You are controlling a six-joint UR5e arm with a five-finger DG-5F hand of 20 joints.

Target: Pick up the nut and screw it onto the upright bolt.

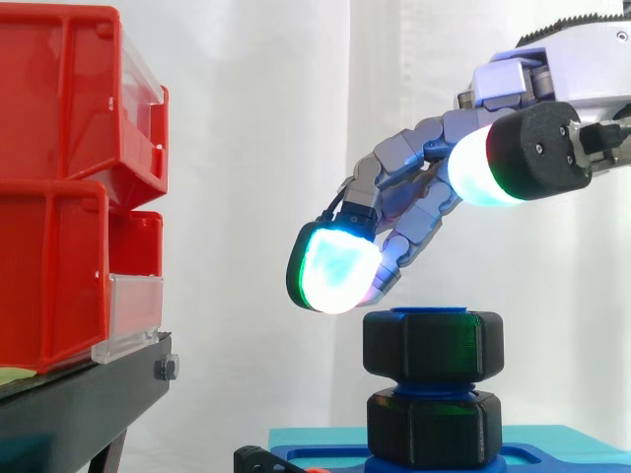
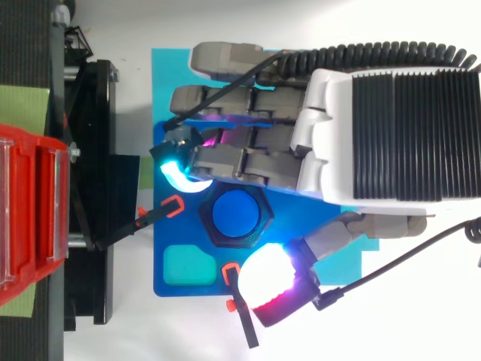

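Side view: hand (image 1: 419, 148) enters from the right, above the work. Fingers loosely extended, slanting down to the left, spread well apart from the thumb; nothing held, so the hand is open. The glowing fingertip pad (image 1: 335, 268) hangs just above and left of the nut (image 1: 434, 345). No clear contact can be seen. The thumb pad (image 1: 483, 166) sits higher, to the right.

The nut is black and hexagonal, and sits at the top of the upright blue bolt (image 2: 239, 213). A strip of blue shows above it and more blue beneath. Below that is a second black hexagonal piece (image 1: 434, 429), resting on the blue plate (image 2: 176, 237).

Top view: the bolt's round blue end shows inside the nut's black ring. One lit pad is at the nut's far-left edge, and the thumb pad is near-right of it, apart.

Red bins (image 1: 59, 197) are stacked on a black stand (image 1: 89, 394) at left, well apart from the bolt.
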